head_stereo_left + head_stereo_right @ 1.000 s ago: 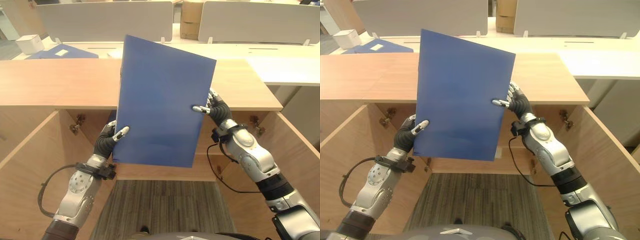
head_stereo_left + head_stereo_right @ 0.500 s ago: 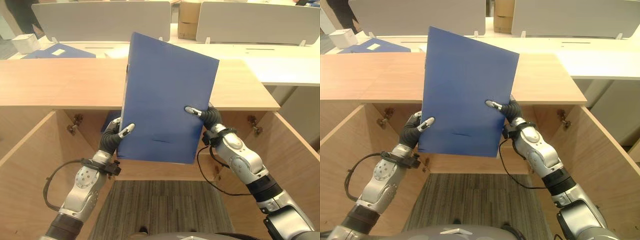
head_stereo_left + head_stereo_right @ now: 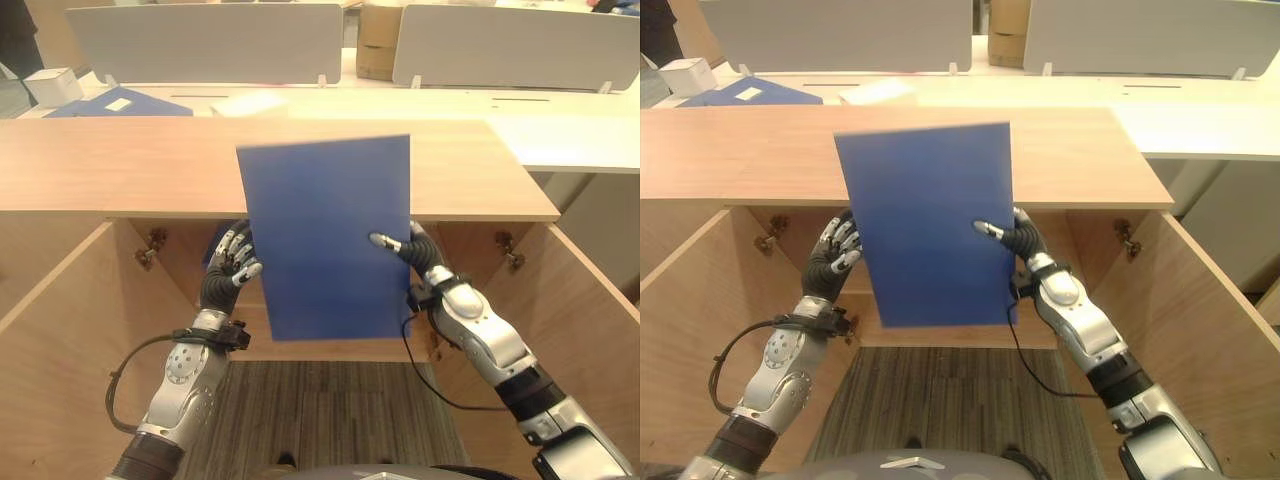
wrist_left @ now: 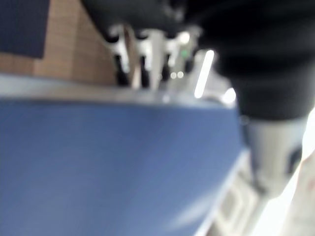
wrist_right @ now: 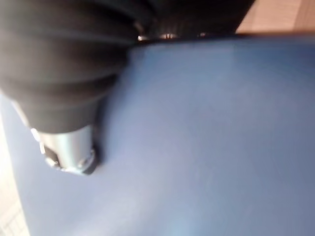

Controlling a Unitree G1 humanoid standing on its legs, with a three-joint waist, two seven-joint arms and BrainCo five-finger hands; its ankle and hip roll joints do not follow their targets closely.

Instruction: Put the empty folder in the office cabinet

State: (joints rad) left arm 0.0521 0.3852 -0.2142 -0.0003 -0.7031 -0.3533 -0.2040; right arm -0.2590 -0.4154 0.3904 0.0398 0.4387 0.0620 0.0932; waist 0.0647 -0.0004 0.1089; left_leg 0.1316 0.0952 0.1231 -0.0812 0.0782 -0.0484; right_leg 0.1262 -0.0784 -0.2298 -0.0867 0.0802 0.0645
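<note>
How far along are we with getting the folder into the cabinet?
Done: the cabinet stands open. In hand: the blue folder is upright before the opening, the right robot hand pinching its edge and the left robot hand against the other. Left: put it inside and let go.

You cannot see the cabinet's back wall or any shelf behind the blue folder, which covers the middle of the opening. The folder hides the right hand's fingers, with one thumb tip showing on its front face. The left hand sits at the folder's left edge, and it is open, not gripping that edge. Both wrist views are badly blurred: the left wrist view gives you smeared fingers above a blue sheet, the right wrist view a dark cover against blue. The cabinet doors are cut off by the picture sides.
</note>
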